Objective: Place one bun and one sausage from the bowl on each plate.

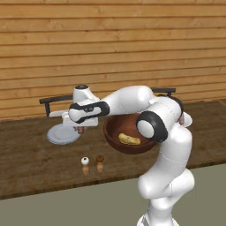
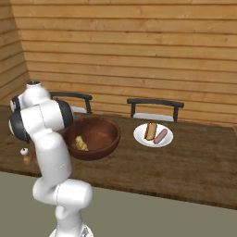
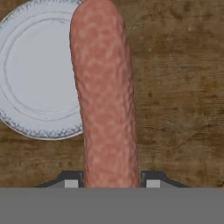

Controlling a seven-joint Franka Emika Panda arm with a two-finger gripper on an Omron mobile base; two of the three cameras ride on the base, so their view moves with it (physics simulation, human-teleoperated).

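The right base view shows a far plate (image 2: 153,135) carrying 1 bun (image 2: 150,130) and 1 sausage (image 2: 160,136). In the hand view, the pincer (image 3: 109,181) clasps a second sausage (image 3: 105,96) above the table (image 3: 183,87), beside a bare plate (image 3: 30,78). 1 bun (image 1: 129,139) lies in the bowl (image 1: 115,143).

bun (image 1: 129,139) in bowl (image 1: 115,134) | plate (image 1: 62,134) left of bowl | shakers (image 1: 92,164) before both

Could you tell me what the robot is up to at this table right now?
The gripper holds a sausage by the near plate, which is bare; the sausage hangs partly over the plate's rim. The far plate already carries an orange bun and a sausage. A yellowish bun still lies in the bowl.
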